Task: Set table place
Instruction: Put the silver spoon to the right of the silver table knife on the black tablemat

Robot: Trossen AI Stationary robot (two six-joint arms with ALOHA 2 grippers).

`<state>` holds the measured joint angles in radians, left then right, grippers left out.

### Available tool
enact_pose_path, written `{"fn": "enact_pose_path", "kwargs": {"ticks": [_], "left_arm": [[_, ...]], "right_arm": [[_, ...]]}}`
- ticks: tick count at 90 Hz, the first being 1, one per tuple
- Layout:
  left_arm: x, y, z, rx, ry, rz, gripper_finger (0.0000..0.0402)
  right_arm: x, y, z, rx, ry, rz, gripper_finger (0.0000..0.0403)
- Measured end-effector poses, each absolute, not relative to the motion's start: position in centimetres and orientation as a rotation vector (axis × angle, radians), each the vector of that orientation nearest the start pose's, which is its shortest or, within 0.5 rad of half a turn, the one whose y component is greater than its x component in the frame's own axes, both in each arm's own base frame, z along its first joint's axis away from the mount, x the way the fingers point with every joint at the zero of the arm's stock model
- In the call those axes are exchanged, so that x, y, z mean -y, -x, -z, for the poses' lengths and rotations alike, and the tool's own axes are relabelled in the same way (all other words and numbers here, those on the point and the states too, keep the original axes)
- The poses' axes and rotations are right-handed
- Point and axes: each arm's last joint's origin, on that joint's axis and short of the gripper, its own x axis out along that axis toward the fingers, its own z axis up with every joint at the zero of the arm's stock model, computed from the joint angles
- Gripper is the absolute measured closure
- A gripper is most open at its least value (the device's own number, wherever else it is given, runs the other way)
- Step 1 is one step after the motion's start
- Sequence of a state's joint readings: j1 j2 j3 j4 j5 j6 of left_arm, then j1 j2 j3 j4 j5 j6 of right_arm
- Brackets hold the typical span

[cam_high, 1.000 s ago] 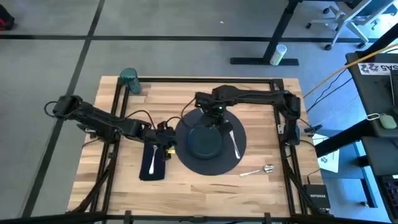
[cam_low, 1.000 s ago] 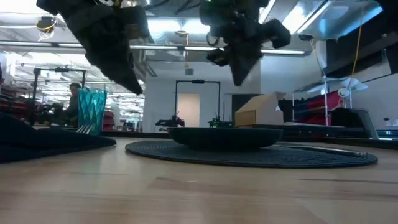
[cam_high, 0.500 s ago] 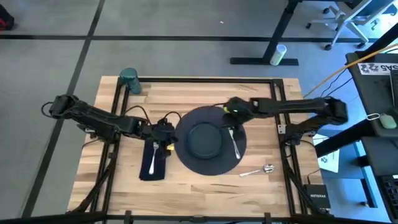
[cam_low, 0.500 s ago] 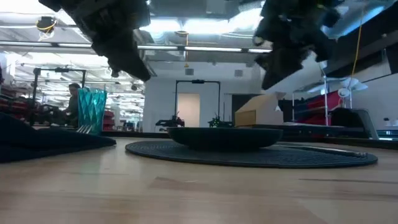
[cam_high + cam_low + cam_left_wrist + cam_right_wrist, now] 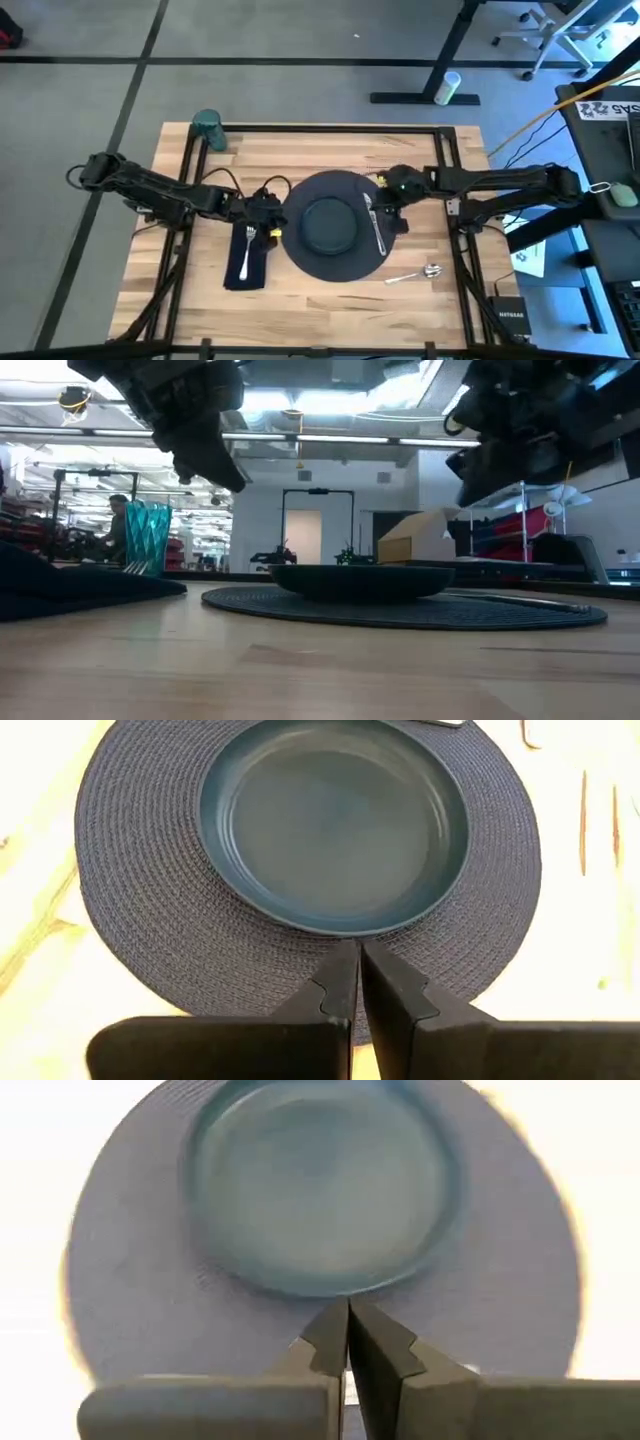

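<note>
Teal cup (image 5: 208,129) parked at upper left corner of the worktop (image 5: 300,295), well apart from the rest of the setting; likely needs moving in next to the charger.

Left of centre: navy napkin (image 5: 245,262) flat on the wood with the fork (image 5: 246,252) lying on it. Looks placed.

Left end effector (image 5: 268,213) hovering at the charger's left edge, just above the napkin's top end. Fingers (image 5: 340,982) pressed together, nothing between them.

Centre: dark grey charger (image 5: 318,262) with the smaller plate (image 5: 327,225) seated on it, roughly centred. Done.

Right of centre: knife (image 5: 377,232) lying on the charger's right side rather than on the wood beside it. Possibly needs a nudge off; judgement call.

Right end effector (image 5: 392,203) over the charger's right edge, close above the knife's upper end. Fingers (image 5: 335,1342) closed on each other, holding nothing.

Lower right: spoon (image 5: 417,273) on bare wood below the charger's right edge, skewed at an angle, not lined up with the knife. Looks unfinished.

Estimate: mostly set. Remaining: straighten the spoon beside the knife, bring the cup in.
</note>
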<state>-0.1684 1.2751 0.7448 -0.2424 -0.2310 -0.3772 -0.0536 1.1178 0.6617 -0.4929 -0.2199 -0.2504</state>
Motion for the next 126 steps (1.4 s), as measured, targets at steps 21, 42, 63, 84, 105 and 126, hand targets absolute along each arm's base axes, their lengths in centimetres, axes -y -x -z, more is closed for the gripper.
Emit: {"fn": "enact_pose_path", "kwargs": {"ticks": [21,42,63,84,105,126], "left_arm": [[3.3,-25.1,-21.7,-0.736,0.189,-0.204,0.0401],[2.6,-25.2,-21.7,-0.744,0.173,-0.189,0.0401],[2.3,-25.3,-21.6,-0.754,0.167,-0.156,0.0401],[1.9,-25.3,-21.6,-0.758,0.181,-0.147,0.0401],[2.0,-25.3,-21.6,-0.761,0.197,-0.130,0.0401],[2.0,-25.3,-21.6,-0.761,0.200,-0.131,0.0401]], "right_arm": [[-4.5,-19.4,-20.1,-1.062,0.049,-0.402,0.0403],[-8.2,-17.7,-19.9,-1.155,0.016,-0.401,0.0403],[-10.7,-15.6,-19.4,-1.252,-0.022,-0.403,0.0403],[-12.4,-13.3,-16.6,-1.423,-0.109,-0.363,0.0403],[-14.1,-12.7,-14.9,-1.428,-0.170,-0.412,0.0403],[-13.8,-11.8,-12.9,-1.541,-0.205,-0.361,0.0403]]}}
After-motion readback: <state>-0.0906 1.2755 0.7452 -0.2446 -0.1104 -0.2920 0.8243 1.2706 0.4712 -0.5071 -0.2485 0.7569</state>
